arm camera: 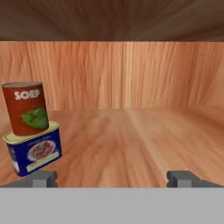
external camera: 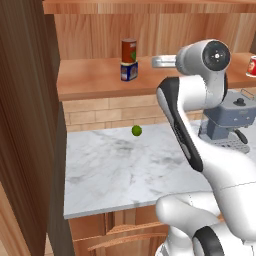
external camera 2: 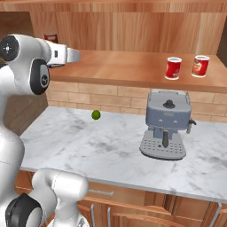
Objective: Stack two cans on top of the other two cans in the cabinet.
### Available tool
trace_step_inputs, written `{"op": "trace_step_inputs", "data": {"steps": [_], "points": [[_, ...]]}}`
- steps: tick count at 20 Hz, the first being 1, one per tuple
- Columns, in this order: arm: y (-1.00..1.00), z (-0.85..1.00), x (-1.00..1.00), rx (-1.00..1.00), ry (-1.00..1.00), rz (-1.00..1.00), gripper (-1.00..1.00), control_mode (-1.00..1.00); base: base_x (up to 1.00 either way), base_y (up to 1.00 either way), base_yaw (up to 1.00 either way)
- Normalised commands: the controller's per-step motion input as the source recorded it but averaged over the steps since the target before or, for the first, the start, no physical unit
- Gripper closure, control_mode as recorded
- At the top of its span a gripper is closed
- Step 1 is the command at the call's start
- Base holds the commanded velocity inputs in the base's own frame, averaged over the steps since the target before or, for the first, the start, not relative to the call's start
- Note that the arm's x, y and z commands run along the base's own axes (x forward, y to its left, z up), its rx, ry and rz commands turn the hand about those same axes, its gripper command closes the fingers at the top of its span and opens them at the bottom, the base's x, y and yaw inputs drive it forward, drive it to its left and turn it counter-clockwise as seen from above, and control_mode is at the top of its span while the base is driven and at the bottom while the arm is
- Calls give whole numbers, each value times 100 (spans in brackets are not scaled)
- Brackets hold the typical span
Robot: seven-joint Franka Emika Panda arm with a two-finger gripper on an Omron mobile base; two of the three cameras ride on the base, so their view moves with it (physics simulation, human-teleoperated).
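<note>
— Item one: the stack?
— Dark red soup can [arm camera: 27,107] is standing upright on the blue tin [arm camera: 34,152], long axis vertical, label facing me, on the cabinet [external camera: 95,75] shelf at my left.

— Item two: remaining cans?
— Two red cans [external camera 2: 173,68] are standing upright, side by side, far along the shelf; one is being cropped in the left view.

— Fingers?
— My fingers [arm camera: 43,177] are standing wide apart, holding nothing.

— Desk?
— Lime [external camera: 136,130], coffee machine [external camera 2: 166,125].
</note>
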Motion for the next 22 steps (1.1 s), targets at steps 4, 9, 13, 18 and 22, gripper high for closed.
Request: {"op": "trace_step_inputs", "data": {"steps": [4, 9, 13, 18, 22], "points": [[-42, 12, -33, 0, 0, -16, -100, -100, 0, 0, 0], [-42, 12, -34, 0, 0, -17, -100, -100, 0, 0, 0], [-39, 4, -34, 1, 8, -18, -100, -100, 0, 0, 0], [-37, 0, -33, 1, 12, -16, -100, -100, 0, 0, 0], [-38, 0, -32, 1, 11, -13, -100, -100, 0, 0, 0]]}}
